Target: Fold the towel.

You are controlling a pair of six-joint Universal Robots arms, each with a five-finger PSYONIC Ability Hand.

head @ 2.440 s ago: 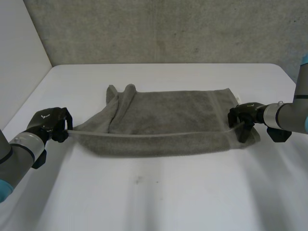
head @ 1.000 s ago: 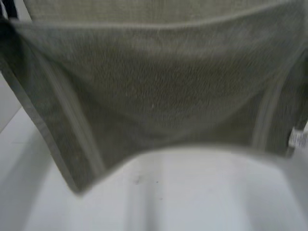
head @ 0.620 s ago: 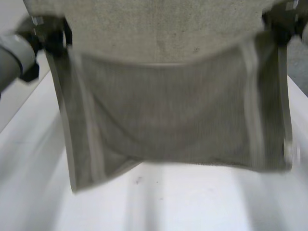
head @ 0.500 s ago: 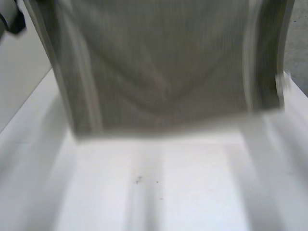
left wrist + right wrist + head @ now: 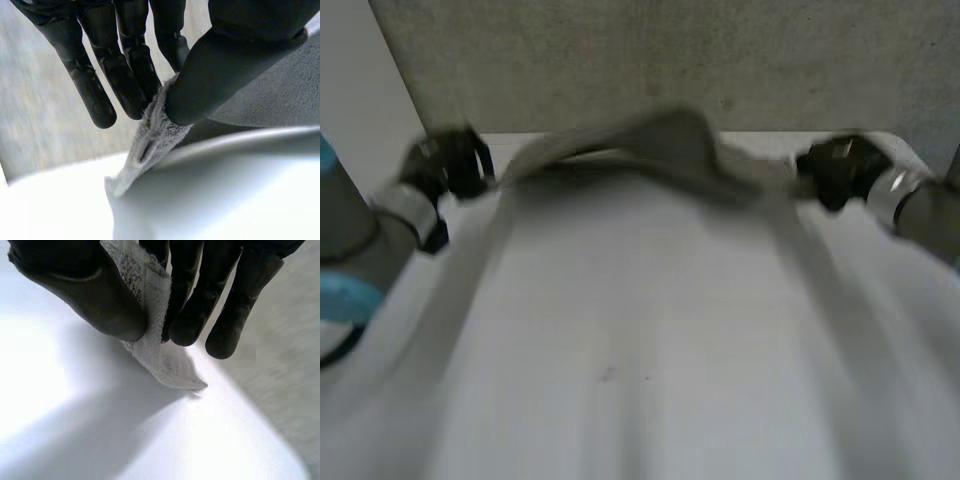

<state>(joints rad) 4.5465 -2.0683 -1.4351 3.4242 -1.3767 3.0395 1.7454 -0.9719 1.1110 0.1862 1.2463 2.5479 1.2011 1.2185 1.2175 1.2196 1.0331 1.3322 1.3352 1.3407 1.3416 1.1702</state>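
Note:
The grey towel (image 5: 655, 150) is stretched in the air between my two hands, low over the far part of the white table (image 5: 640, 340), its middle billowing upward. My left hand (image 5: 448, 165) holds its left end, my right hand (image 5: 838, 168) its right end. In the left wrist view the thumb (image 5: 220, 75) pinches a towel corner (image 5: 155, 135) against the fingers. In the right wrist view the thumb (image 5: 85, 290) likewise pinches a corner (image 5: 150, 295) against the fingers, with the tip of the cloth hanging free below.
A grey concrete wall (image 5: 650, 60) rises right behind the table's far edge. A white side wall (image 5: 360, 110) stands at the left. A small dark speck (image 5: 607, 375) marks the table's middle.
Both hands have swung the towel from high in front of the camera down and away to the table's far side. The cloth no longer hangs as a sheet; it billows upward between the hands.

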